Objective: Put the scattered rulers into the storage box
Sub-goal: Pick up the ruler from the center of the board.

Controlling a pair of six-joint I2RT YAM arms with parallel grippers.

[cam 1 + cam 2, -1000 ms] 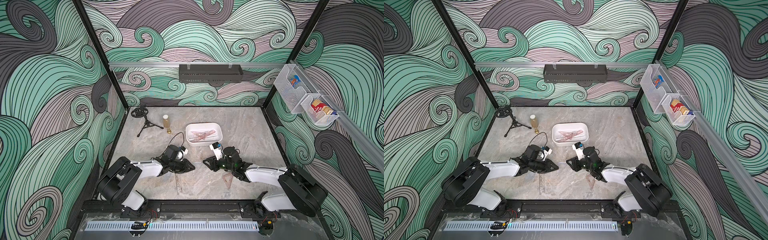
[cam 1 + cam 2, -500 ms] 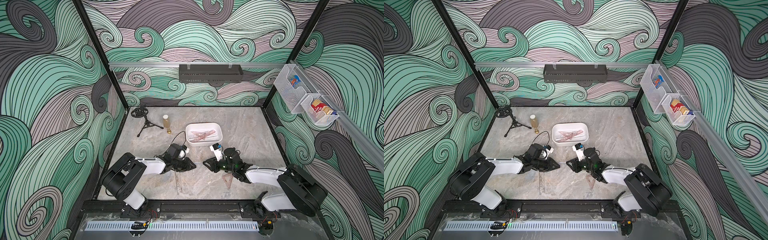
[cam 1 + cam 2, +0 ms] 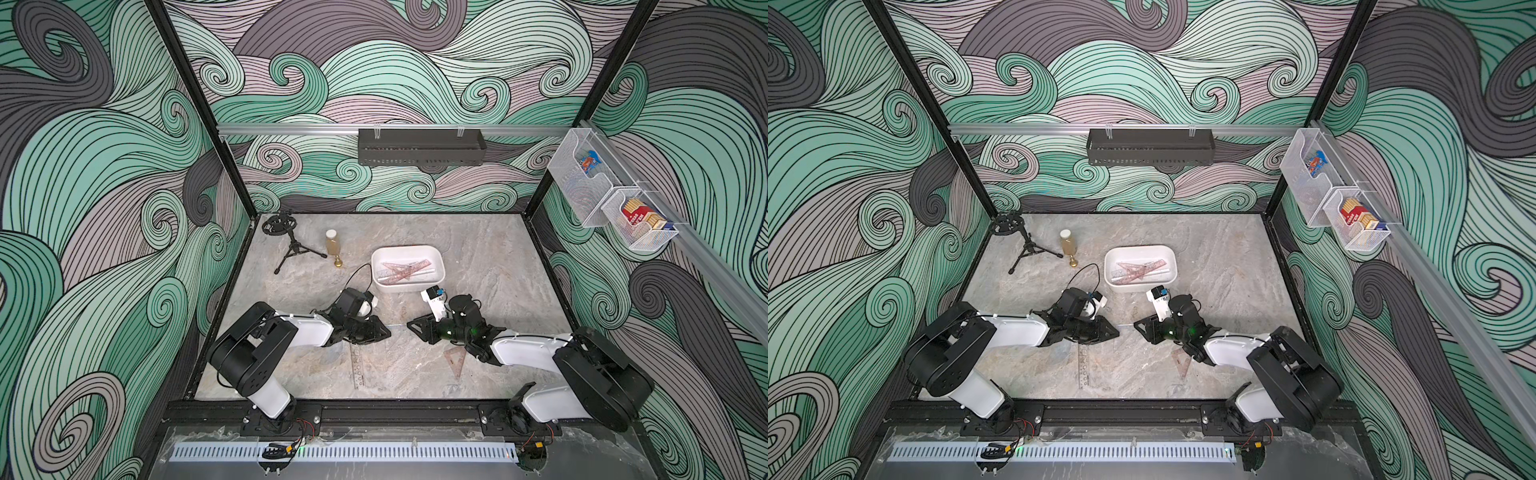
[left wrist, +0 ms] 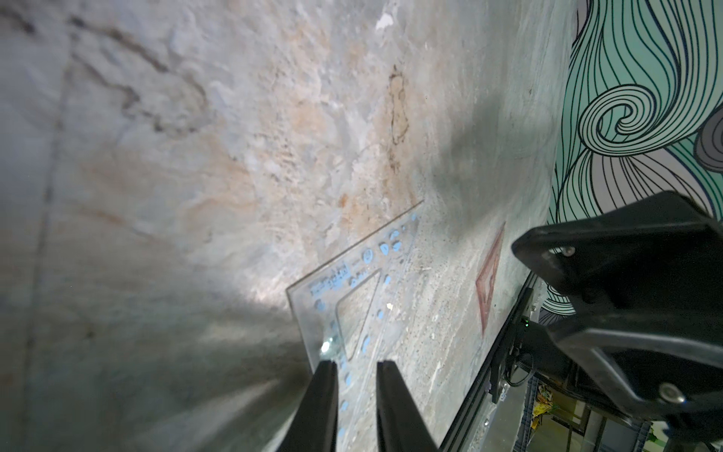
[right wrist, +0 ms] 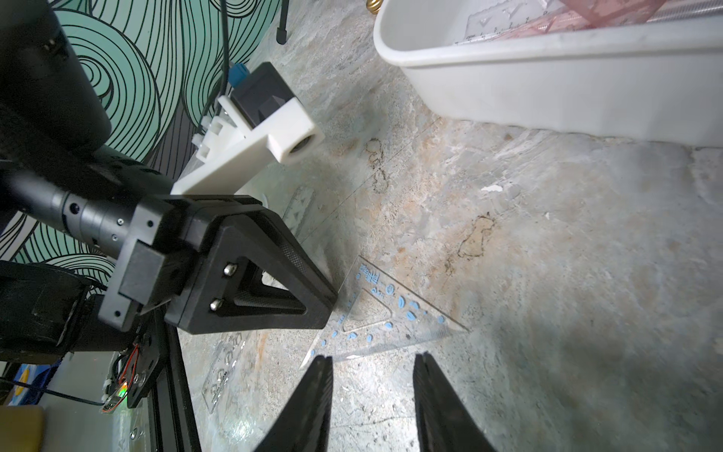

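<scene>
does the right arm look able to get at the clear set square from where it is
Probably yes: the right tool sits open just short of the clear set square, only bare table between. The left tool is at another corner, so grasping may be crowded.

Small black tripod (image 3: 291,246) beside amber bottle (image 3: 331,245); black wall tray (image 3: 420,148)

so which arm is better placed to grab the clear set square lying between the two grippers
Left. The left gripper straddles a corner of the clear set square, jaws narrowly parted; the right gripper is open but sits just short of its edge.
</scene>
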